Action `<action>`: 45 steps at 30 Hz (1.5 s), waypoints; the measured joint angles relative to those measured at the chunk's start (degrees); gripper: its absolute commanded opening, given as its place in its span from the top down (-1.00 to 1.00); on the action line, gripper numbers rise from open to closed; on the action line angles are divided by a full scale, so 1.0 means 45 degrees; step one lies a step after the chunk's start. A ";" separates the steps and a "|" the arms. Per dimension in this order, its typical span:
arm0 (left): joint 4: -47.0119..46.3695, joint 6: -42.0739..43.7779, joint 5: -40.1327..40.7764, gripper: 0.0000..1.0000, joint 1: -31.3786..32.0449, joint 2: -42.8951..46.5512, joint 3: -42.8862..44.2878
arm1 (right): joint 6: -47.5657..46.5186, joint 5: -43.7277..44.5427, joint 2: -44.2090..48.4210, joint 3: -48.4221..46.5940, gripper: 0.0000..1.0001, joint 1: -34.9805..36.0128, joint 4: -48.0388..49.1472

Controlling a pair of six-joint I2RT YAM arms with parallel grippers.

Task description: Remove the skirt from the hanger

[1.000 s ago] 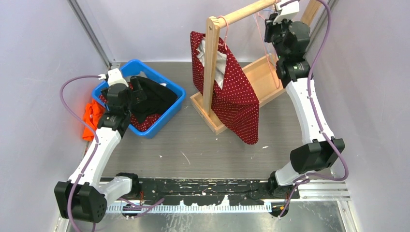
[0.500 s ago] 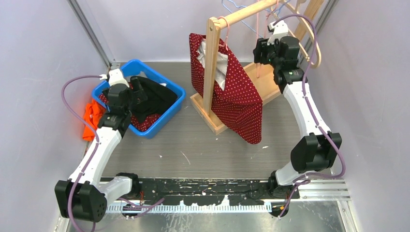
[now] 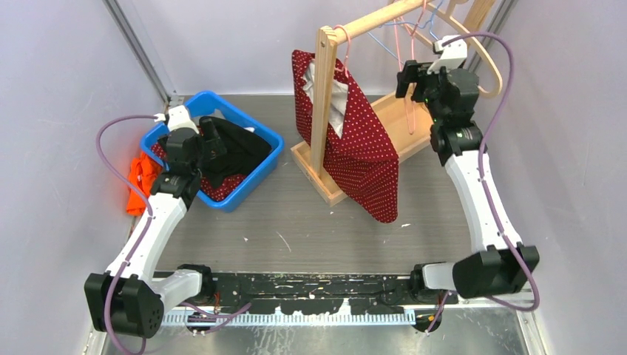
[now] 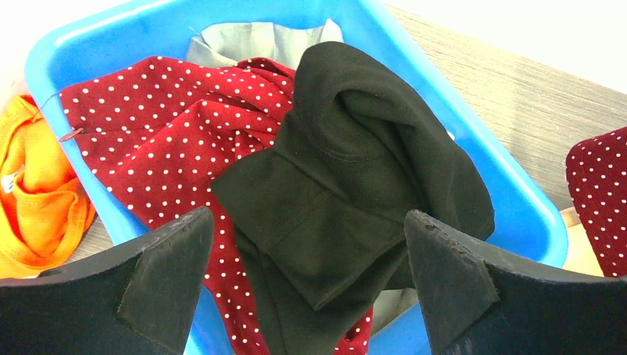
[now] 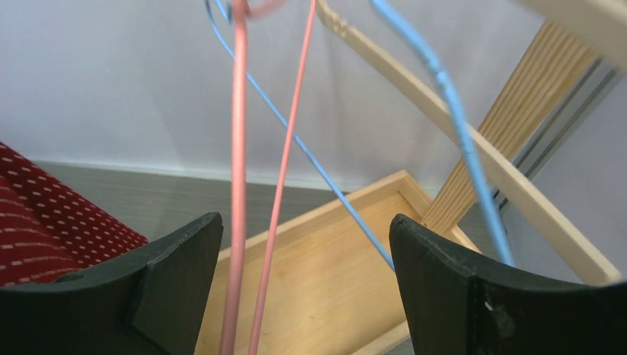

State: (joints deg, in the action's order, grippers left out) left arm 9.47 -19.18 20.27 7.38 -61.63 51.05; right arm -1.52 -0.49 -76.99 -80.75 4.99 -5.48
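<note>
Right arm [image 3: 473, 177] lower, jaws apart, seemingly empty.

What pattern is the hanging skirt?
The skirt is red with white dots; top external view.

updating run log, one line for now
left hand: open over blue bin | right hand: open by empty pink hanger | red skirt: on rack

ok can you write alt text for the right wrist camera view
The open right gripper frames a pink wire hanger hanging in the gap between its fingers, with a blue wire hanger and a wooden hanger to the right. Behind are the wooden rack base and, at lower left, a corner of the red polka-dot skirt.
</note>
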 measured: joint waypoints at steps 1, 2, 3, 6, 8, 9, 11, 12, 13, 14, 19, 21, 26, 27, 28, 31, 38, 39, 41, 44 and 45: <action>0.0000 -0.0005 -0.0015 -0.99 0.0000 -0.0019 0.0000 | 0.0049 -0.0010 0.0301 0.0073 -0.76 0.0000 0.0044; 0.0000 -0.0010 -0.0039 -0.99 0.0000 -0.0044 0.0000 | 0.0107 -0.0049 0.0690 0.0170 -0.76 0.0000 0.0131; 0.0000 -0.0015 -0.0068 -0.99 0.0000 -0.0063 0.0000 | 0.0180 -0.0087 0.1078 0.0248 -0.77 0.0005 0.0175; 0.0000 -0.0039 -0.0097 -0.99 0.0000 -0.0068 -0.0010 | 0.0384 -0.0248 0.2157 0.0418 -0.78 0.0005 0.0306; -0.0005 -0.0044 -0.0126 -0.99 0.0000 -0.0068 -0.0029 | 0.0491 -0.0432 0.2851 0.0500 -0.81 0.0000 0.0427; -0.0005 -0.0044 -0.0131 -0.99 0.0000 -0.0068 -0.0049 | 0.0573 -0.0554 0.3147 0.0539 -0.85 0.0005 0.0495; 0.0000 -0.0049 -0.0136 -0.99 0.0000 -0.0068 -0.0073 | 0.0748 -0.0865 0.3696 0.0602 -0.91 0.0000 0.0617; -0.0005 -0.0053 -0.0141 -0.99 0.0000 -0.0068 -0.0087 | 0.0850 -0.1059 0.3910 0.0612 -0.92 0.0005 0.0690; -0.0005 -0.0053 -0.0141 -0.99 0.0000 -0.0068 -0.0087 | 0.0957 -0.1224 0.4056 0.0612 -0.93 0.0000 0.0748; -0.0005 -0.0053 -0.0141 -0.99 0.0000 -0.0068 -0.0092 | 0.1039 -0.1370 0.4158 0.0612 -0.95 0.0000 0.0811; -0.0005 -0.0053 -0.0151 -0.99 0.0000 -0.0068 -0.0092 | 0.1778 -0.2735 0.4347 0.0549 -0.97 0.0005 0.0942; -0.0005 -0.0053 -0.0185 -0.99 0.0000 -0.0068 -0.0092 | 0.2176 -0.3337 0.4163 0.0510 -0.97 0.0005 0.1005; 0.0000 -0.0053 -0.0214 -0.99 0.0000 -0.0092 -0.0092 | 0.3225 -0.4775 0.3269 0.0228 -0.91 0.0102 0.1234; -0.0005 -0.0053 -0.0223 -0.99 0.0000 -0.0102 -0.0087 | 0.3410 -0.5017 0.3036 0.0146 -0.91 0.0209 0.1229; -0.0005 -0.0053 -0.0223 -0.99 0.0000 -0.0112 -0.0092 | 0.3483 -0.5163 0.2880 0.0102 -0.90 0.0311 0.1234; 0.0000 -0.0053 -0.0228 -0.99 0.0000 -0.0151 -0.0092 | 0.3512 -0.5513 0.2463 -0.0121 -0.87 0.0937 0.0986; -0.0005 -0.0083 -0.0277 -0.99 0.0000 -0.0180 -0.0092 | 0.2973 -0.5965 0.2351 -0.1015 -0.84 0.2487 0.0131; 0.0000 -0.0087 -0.0282 -0.99 0.0000 -0.0180 -0.0087 | 0.2871 -0.5969 0.2346 -0.1171 -0.82 0.2642 0.0044; 0.0000 -0.0083 -0.0291 -0.99 0.0000 -0.0180 -0.0092 | 0.2705 -0.5969 0.2254 -0.1501 -0.79 0.2851 -0.0053; 0.0005 -0.0078 -0.0277 -0.99 0.0000 -0.0170 -0.0092 | 0.2501 -0.5916 0.1817 -0.2084 -0.72 0.2958 -0.0117; 0.0005 -0.0073 -0.0272 -0.99 0.0000 -0.0155 -0.0092 | 0.2419 -0.5897 0.1588 -0.2288 -0.71 0.2982 -0.0170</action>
State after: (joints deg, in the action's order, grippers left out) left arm 9.50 -19.51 19.05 7.38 -62.33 50.63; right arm 9.37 -27.03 -69.84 -91.05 18.41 -6.24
